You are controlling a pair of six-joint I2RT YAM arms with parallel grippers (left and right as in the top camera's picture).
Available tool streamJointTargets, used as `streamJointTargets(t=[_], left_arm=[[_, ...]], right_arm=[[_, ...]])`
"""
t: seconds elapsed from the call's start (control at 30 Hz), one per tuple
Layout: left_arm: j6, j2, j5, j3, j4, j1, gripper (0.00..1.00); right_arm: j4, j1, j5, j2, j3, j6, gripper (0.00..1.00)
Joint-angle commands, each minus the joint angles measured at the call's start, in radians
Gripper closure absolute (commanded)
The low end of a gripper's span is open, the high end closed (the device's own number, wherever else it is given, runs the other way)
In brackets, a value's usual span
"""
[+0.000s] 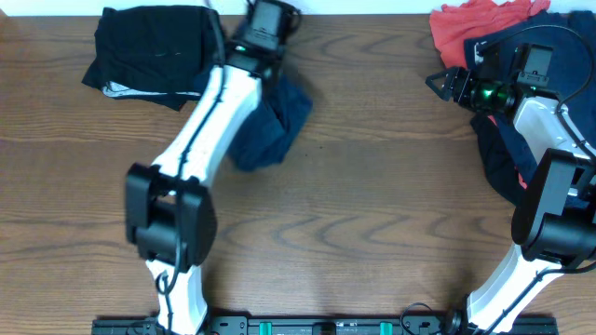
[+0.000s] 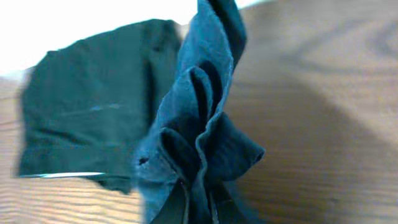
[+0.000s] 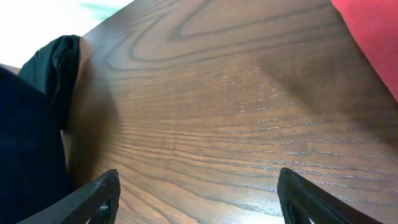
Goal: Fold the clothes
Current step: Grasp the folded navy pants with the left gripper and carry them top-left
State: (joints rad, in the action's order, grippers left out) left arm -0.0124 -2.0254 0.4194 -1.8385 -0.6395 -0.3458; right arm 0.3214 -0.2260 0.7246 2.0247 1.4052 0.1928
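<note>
A: Where are the navy trousers [image 1: 272, 126] right now?
B: Bunched up in the left hand [image 2: 196, 214], which is pressed together on a thin pinch of folds. The rest hangs below it over the worktop [image 1: 372, 214], near the far edge and just beside the black garment [image 1: 149, 51]

A: What worries you about that grip?
B: It pinches several layers at once, not one clean edge. If the arm tries to lay the trousers out from here, I think they land as a crumpled lump and the fold comes out crooked. A pinch that thin may also slide out of the fingers halfway

A: And the black garment?
B: It lies flat and looks tidy already. The hanging navy cloth is so close that a sweep to that side could drag across it and spoil it

A: Can the right hand [image 3: 198, 193] help?
B: It is spread wide and empty over bare wood, well apart from the trousers, near the red garment [image 1: 475, 26] and a dark heap [image 1: 498, 154]. Its arm lies over that heap, so a quick reach across may pull the heap along or push it off the edge
</note>
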Motion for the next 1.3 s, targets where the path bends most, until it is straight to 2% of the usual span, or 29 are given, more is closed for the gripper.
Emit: streamJointTargets(t=[0.0,0.17,0.37,0.6,0.73,0.93,1.07,1.13,1.27], left_arm=[[-0.025,0.046,0.038,-0.007,-0.001,0.031,0.94],[-0.008,0.087,0.052,-0.007,0.004,0.049,0.94],[0.154,0.127,0.177,-0.007,0.034,0.061,0.94],[0.279,0.195,0.2,-0.007,0.085,0.093,0.94],[0.449,0.211,0.321,-0.007,0.164,0.132,0.94],[0.758,0.209,0.326,-0.007,0.192,0.233,0.94],[0.913,0.208,0.324,-0.006,0.174,0.306,0.94],[0.974,0.206,0.29,-0.006,0.162,0.341,0.94],[1.022,0.184,0.146,-0.006,0.161,0.401,0.94]], right_arm=[[-0.007,0.005,0.013,0.014,-0.001,-0.018,0.21],[-0.011,0.005,0.013,0.014,-0.001,-0.018,0.21],[-0.012,0.013,0.012,0.014,-0.001,-0.019,0.21],[-0.011,0.024,0.012,0.014,-0.001,-0.027,0.21],[-0.011,0.024,0.012,0.014,-0.001,-0.027,0.21],[-0.006,0.024,0.012,0.014,-0.001,-0.027,0.21],[0.0,0.025,0.012,0.014,-0.001,-0.033,0.21],[0.001,0.027,0.012,0.014,-0.001,-0.034,0.21],[0.001,0.034,0.011,0.014,-0.001,-0.034,0.21]])
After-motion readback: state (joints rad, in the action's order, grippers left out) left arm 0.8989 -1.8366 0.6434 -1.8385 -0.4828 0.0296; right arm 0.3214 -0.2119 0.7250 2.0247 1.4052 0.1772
